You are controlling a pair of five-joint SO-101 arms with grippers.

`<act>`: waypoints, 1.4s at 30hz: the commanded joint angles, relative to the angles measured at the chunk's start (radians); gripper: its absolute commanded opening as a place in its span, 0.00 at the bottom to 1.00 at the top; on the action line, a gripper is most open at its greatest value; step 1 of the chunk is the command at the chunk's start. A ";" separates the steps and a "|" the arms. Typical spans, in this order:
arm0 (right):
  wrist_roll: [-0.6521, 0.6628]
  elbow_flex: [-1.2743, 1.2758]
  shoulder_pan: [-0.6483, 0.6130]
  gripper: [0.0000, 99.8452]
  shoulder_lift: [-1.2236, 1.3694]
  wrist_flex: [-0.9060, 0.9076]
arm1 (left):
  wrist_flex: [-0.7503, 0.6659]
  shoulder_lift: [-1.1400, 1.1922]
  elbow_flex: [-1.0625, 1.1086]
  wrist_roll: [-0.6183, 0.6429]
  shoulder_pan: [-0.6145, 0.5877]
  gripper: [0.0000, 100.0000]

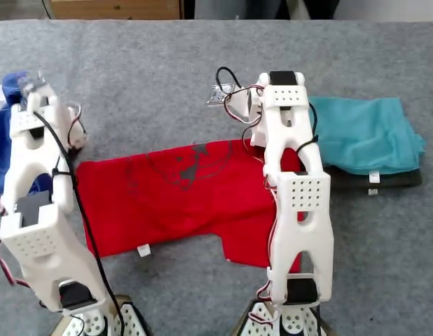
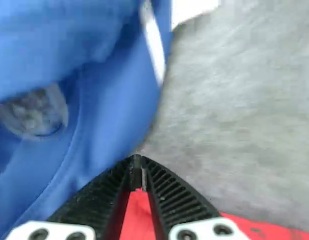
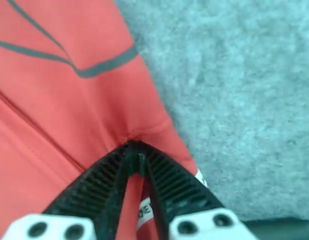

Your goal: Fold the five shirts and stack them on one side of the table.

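Note:
A red shirt (image 1: 167, 203) with a dark print lies spread across the middle of the grey table (image 1: 167, 77). My left gripper (image 1: 68, 164) sits at the shirt's left corner, and the left wrist view shows it (image 2: 137, 165) shut with red cloth (image 2: 137, 215) pinched between its fingers. My right gripper (image 1: 259, 145) is at the shirt's far right edge; in its own view it (image 3: 134, 150) is shut on the red shirt (image 3: 59, 100). A blue shirt (image 1: 1, 140) lies bunched at the table's left edge, close to the left gripper (image 2: 69, 100).
A folded teal shirt (image 1: 367, 133) rests on a dark folded shirt (image 1: 399, 180) at the right side of the table. Bare grey table stretches along the far side. Both arm bases stand at the near edge.

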 commanded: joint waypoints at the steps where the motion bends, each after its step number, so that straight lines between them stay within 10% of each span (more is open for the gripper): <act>1: 0.008 0.001 -0.012 0.01 0.013 -0.005 | 0.069 -0.101 -0.108 -0.048 0.045 0.03; 42: 0.008 0.001 -0.012 0.01 0.013 -0.006 | 0.083 0.149 -0.093 -0.140 -0.104 0.03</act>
